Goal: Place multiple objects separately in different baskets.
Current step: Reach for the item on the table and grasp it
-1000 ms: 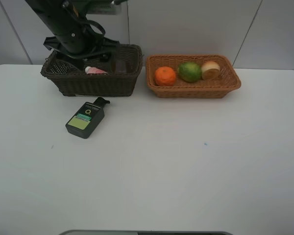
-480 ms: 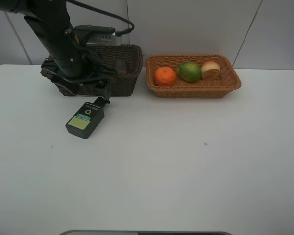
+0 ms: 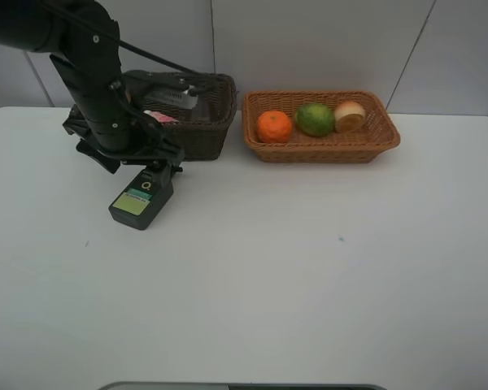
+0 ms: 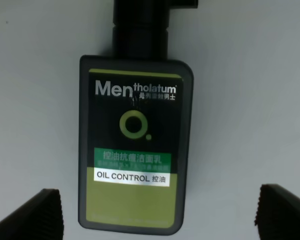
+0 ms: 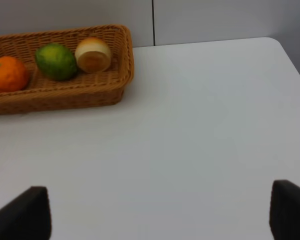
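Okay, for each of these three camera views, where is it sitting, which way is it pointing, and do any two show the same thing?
High view: up front, looking down at table, both baskets; left arm shows.
Left wrist view: straight down on dark green bottle; open fingertips show.
Right wrist view: low, toward tan basket; fingertips show.
Shared: bottle with left, tan basket with right.

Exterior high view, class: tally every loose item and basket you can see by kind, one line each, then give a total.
Fruit: 3, namely orange, green fruit, pale round fruit
Bottles: 2, namely dark green flat bottle, pink bottle partly hidden
Baskets: 2, namely dark brown basket, tan basket
Total: 7
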